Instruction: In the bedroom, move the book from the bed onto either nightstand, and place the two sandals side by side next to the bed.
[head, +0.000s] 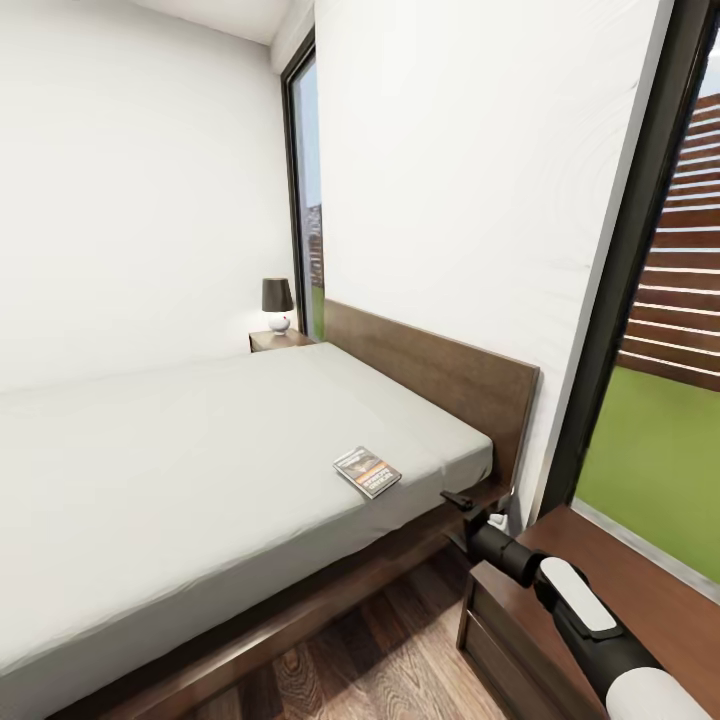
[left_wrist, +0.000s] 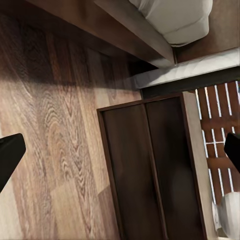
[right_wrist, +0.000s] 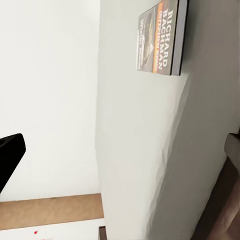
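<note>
**Black jaws spread, paperback within reach on the mattress**

Black fingertips sit at opposite edges of both wrist views, so each set of jaws stands wide apart and holds nothing. In the head view the right gripper (head: 462, 503) hangs at about five o'clock, just off the corner of the bed (head: 300, 600) near the headboard (head: 450, 375). The left gripper (left_wrist: 120, 150) hovers above the wood-plank floor (left_wrist: 55, 130) and the near nightstand (left_wrist: 150, 170).

The book (head: 367, 471) lies flat on the grey-beige mattress near its edge, at about ten o'clock from the right gripper and close by; the right wrist view shows its cover and dark edge (right_wrist: 161, 37).

Judged from its look, the book is light, thin and fairly stiff, with a smooth cover that may slide. Lying flat on soft bedding, it offers little edge to pinch; the mattress should give under a fingertip, so pressing down beside the long edge nearest the gripper and closing across the thickness seems best.

The near nightstand (head: 640, 590) stands at four o'clock, beside the window, and is the easy target. A second nightstand (head: 280, 340) with a dark-shaded lamp (head: 278, 303) sits at eleven o'clock, beyond the bed. The bed frame and headboard leave the approach open.
</note>
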